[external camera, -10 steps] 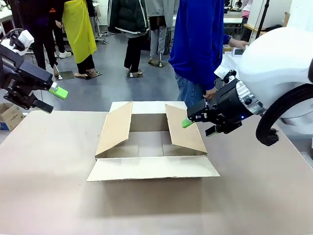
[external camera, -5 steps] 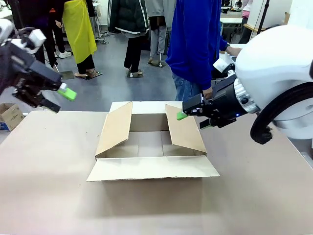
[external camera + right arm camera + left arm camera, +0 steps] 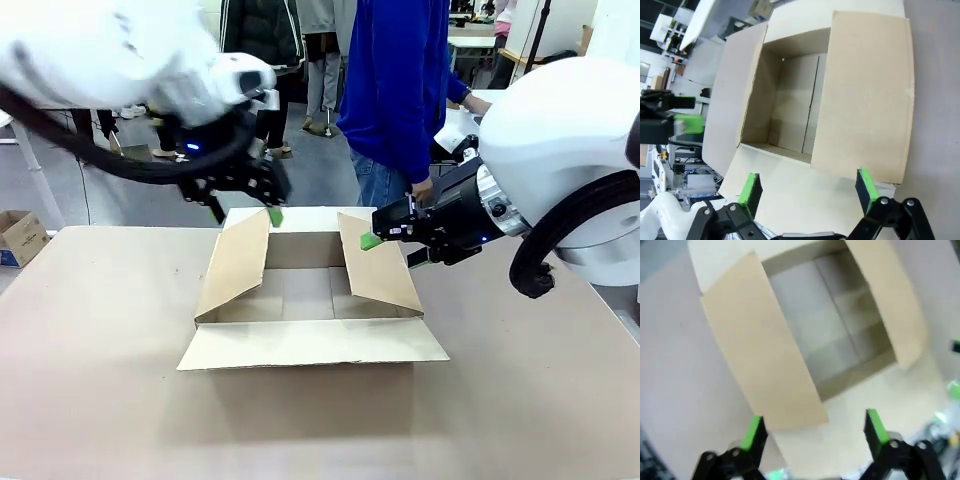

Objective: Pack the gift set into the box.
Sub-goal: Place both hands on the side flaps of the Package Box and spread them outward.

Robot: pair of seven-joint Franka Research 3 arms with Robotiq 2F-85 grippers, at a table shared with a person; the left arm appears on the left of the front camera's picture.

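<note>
The box (image 3: 310, 343) stands open in the middle of the table, its four flaps spread and its inside bare. The gift set is out of view. My left gripper (image 3: 247, 213) hovers open over the box's far left corner, nothing between its fingers. In the left wrist view the box (image 3: 765, 355) lies below the left gripper (image 3: 815, 430). My right gripper (image 3: 392, 251) is open and empty just above the right flap. The right wrist view looks down past the right gripper (image 3: 808, 187) onto that flap and into the box (image 3: 865, 90).
A person in a blue top (image 3: 400, 90) stands at the far edge behind the box, a hand close to my right gripper. A small brown carton (image 3: 20, 237) sits on the floor at the far left. Bare table surrounds the box.
My left arm has swung from the far left across to the box's far left corner. My right gripper shifted slightly left over the right flap and has since held still.
</note>
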